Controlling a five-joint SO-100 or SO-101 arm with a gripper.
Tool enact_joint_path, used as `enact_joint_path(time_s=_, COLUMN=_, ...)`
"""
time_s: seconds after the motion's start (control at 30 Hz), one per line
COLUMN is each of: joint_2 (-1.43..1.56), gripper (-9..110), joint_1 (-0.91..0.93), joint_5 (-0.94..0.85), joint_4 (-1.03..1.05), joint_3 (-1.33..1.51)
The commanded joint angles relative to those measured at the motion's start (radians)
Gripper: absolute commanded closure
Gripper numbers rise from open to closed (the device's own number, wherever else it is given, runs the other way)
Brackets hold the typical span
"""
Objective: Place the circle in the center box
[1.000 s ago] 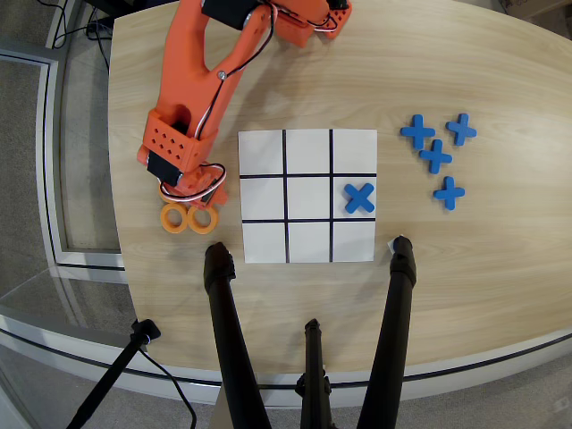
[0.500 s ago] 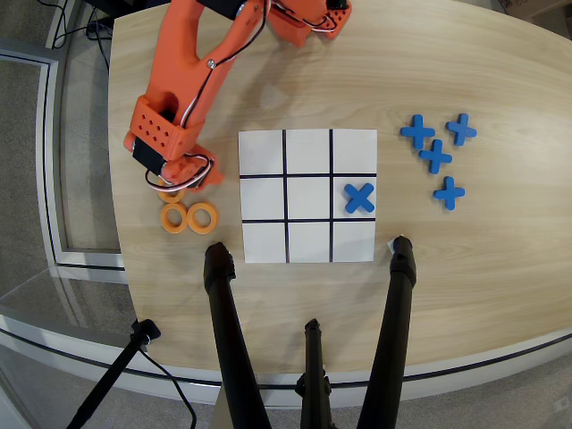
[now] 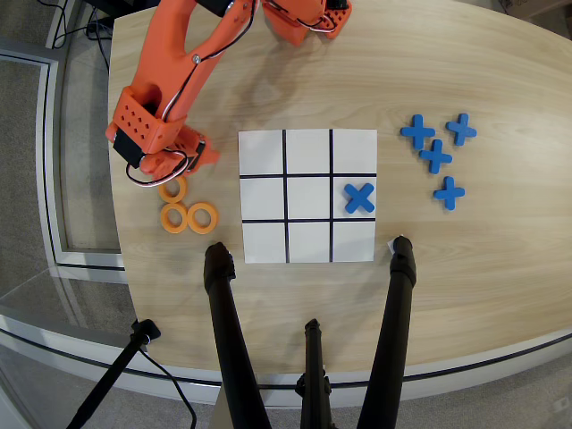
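Orange rings, three that I can see, lie on the table (image 3: 465, 268) left of the grid. The top ring (image 3: 173, 189) pokes out just under the claw (image 3: 161, 168). I cannot tell if the claw is wide or narrow, because the arm hides its tips. The center box (image 3: 308, 197) is empty. A blue cross (image 3: 359, 197) sits in the box to its right. The rings lie close together, so the claw could bump a neighbor ring.
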Motion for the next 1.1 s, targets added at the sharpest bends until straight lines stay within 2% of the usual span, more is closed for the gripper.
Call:
enact_joint_path(time_s=0.0, joint_2=0.025, gripper=83, joint_1=0.008, joint_5=-0.005, joint_4=0.055, joint_3=-0.044)
enact_joint_path(time_s=0.53, joint_2=-0.037, gripper=86, joint_1=0.008, joint_5=-0.003, joint_4=-0.049, joint_3=-0.031)
enact_joint_path(time_s=0.8, joint_2=-0.037, gripper=90, joint_1=0.006, joint_5=0.000, joint_4=-0.051, joint_3=0.008)
enact_joint_path(time_s=1.07, joint_2=-0.025, gripper=102, joint_1=0.003, joint_5=0.003, joint_4=0.000, joint_3=0.038)
